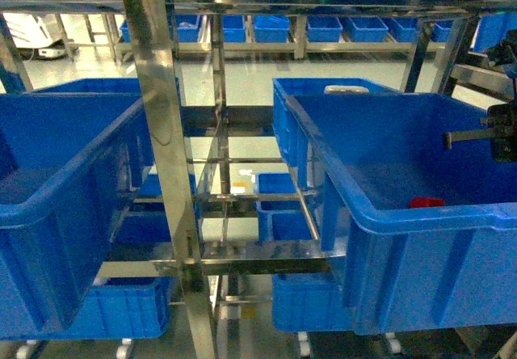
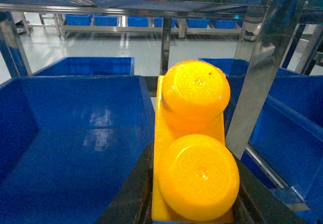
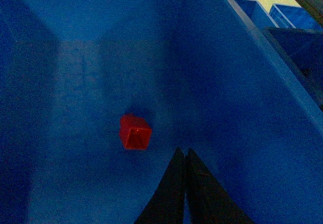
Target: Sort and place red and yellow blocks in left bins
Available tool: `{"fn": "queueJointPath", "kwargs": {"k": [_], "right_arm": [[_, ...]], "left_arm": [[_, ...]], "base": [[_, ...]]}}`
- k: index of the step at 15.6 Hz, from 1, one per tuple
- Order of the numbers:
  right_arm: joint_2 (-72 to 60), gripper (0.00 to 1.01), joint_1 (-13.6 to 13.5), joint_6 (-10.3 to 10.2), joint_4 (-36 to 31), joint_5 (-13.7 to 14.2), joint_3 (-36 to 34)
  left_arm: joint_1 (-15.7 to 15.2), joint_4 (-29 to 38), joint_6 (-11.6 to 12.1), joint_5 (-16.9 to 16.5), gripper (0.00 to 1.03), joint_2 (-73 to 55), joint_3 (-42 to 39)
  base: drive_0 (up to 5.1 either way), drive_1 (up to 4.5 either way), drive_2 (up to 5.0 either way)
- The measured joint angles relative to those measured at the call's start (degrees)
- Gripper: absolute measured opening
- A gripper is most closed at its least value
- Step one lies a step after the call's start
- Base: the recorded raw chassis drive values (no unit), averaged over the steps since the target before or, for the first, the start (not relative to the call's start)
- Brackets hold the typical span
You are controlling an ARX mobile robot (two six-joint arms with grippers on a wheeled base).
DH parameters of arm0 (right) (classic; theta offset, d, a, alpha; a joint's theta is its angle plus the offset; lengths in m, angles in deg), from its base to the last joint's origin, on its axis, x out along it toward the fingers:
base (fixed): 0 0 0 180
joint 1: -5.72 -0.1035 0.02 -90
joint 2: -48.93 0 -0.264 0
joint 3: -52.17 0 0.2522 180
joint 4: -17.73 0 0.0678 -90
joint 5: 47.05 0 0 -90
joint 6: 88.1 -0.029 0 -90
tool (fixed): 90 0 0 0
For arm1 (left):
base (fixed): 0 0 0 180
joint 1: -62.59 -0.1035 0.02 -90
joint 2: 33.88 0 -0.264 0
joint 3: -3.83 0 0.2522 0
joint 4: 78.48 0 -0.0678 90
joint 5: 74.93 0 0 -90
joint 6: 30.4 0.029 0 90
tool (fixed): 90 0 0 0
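The orange-yellow block (image 2: 194,148), its two round studs facing the camera, is clamped between the black fingers (image 2: 132,193) of my left gripper (image 2: 194,188). It is held in front of a large blue left bin (image 2: 75,148), which shows in the head view as the left bin (image 1: 73,173). The red block (image 3: 135,132) lies on the floor of the right-hand blue bin (image 3: 242,82), and the head view shows the red block (image 1: 426,202) there too. My right gripper (image 3: 184,153) is shut and empty, just right of and nearer than the red block.
A shiny metal rack post (image 1: 166,165) stands between the two bins, and another post (image 2: 257,67) rises close to the right of the yellow block. More blue crates (image 1: 283,213) sit on lower and farther shelves. My right arm (image 1: 502,137) hangs over the right bin.
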Motion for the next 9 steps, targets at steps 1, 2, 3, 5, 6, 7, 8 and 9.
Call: {"fn": "queueJointPath", "kwargs": {"k": [1, 2, 3, 5, 6, 7, 8, 9], "right_arm": [[0.0, 0.02, 0.0, 0.0, 0.0, 0.0, 0.0], [0.0, 0.02, 0.0, 0.0, 0.0, 0.0, 0.0], [0.0, 0.02, 0.0, 0.0, 0.0, 0.0, 0.0], [0.0, 0.02, 0.0, 0.0, 0.0, 0.0, 0.0], [0.1, 0.02, 0.0, 0.0, -0.7, -0.1, -0.2], [2.7, 0.02, 0.0, -0.4, -4.6, -0.2, -4.2], [7.4, 0.02, 0.0, -0.4, -5.7, -0.7, -9.4], [12.4, 0.02, 0.0, -0.4, -7.4, -1.3, -13.6]], "left_arm": [[0.0, 0.0, 0.0, 0.0, 0.26, 0.0, 0.0], [0.0, 0.0, 0.0, 0.0, 0.26, 0.0, 0.0], [0.0, 0.0, 0.0, 0.0, 0.26, 0.0, 0.0], [0.0, 0.0, 0.0, 0.0, 0.26, 0.0, 0.0], [0.0, 0.0, 0.0, 0.0, 0.26, 0.0, 0.0], [0.0, 0.0, 0.0, 0.0, 0.26, 0.0, 0.0], [0.0, 0.0, 0.0, 0.1, 0.26, 0.0, 0.0], [0.0, 0.0, 0.0, 0.0, 0.26, 0.0, 0.0]], "base": [[0.0, 0.00, 0.0], [0.0, 0.00, 0.0], [0.0, 0.00, 0.0], [0.0, 0.00, 0.0], [0.0, 0.00, 0.0], [0.0, 0.00, 0.0], [0.0, 0.00, 0.0], [0.0, 0.00, 0.0]]}}
